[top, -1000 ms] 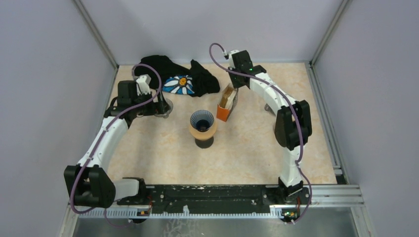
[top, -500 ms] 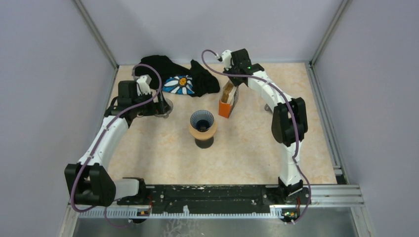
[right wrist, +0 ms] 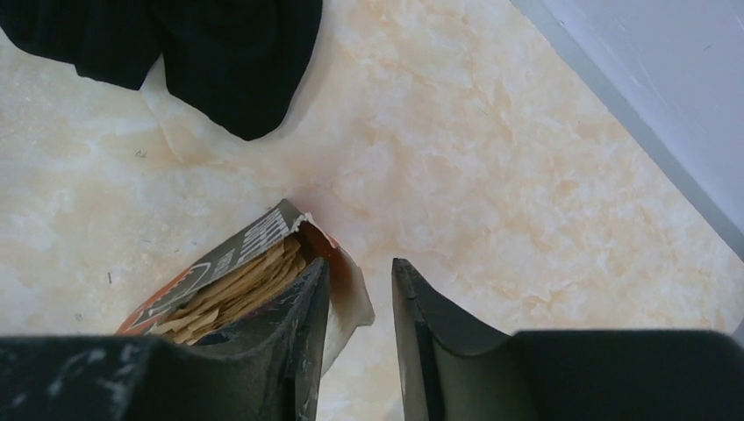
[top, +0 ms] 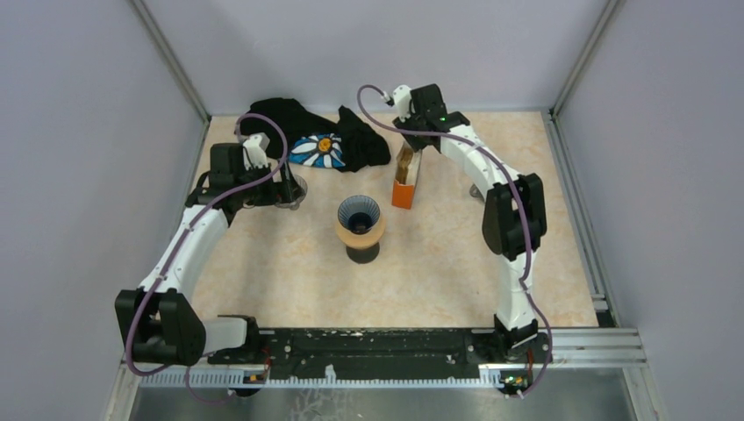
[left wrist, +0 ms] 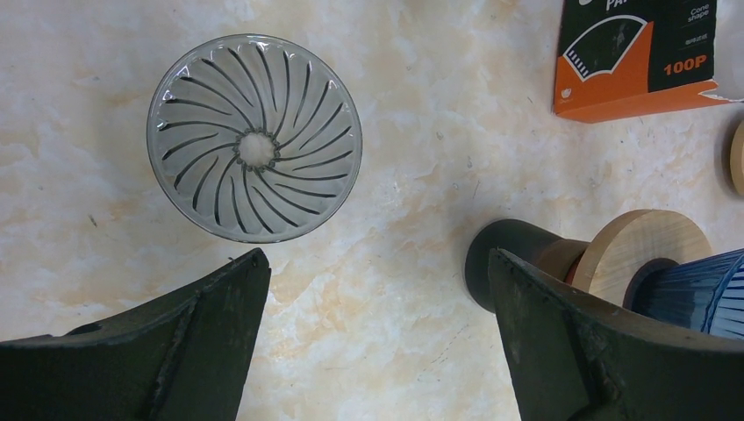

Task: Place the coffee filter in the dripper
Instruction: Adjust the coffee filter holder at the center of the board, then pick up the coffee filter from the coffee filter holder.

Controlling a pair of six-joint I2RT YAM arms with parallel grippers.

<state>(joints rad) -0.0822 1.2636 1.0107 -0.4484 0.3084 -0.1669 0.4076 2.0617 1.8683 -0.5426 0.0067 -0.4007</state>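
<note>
The coffee filters [right wrist: 241, 282] sit packed in the orange filter box [top: 404, 182], which stands upright toward the far edge of the counter [top: 439, 263], just right of the black cloth [top: 355, 140]. The right end effector [right wrist: 360, 267] is at the box's torn-open top, jaws a narrow gap apart and gripping nothing, one finger against the flap. The left end effector [left wrist: 375, 263] hangs spread wide and empty above the glass dripper [left wrist: 254, 139] near the far left corner; a blue dripper [top: 360, 219] stands mid-counter

Marbled table [top: 289, 281], glass dripper [left wrist: 254, 139], orange filter box [top: 404, 195], black cloth [top: 364, 145]
</note>
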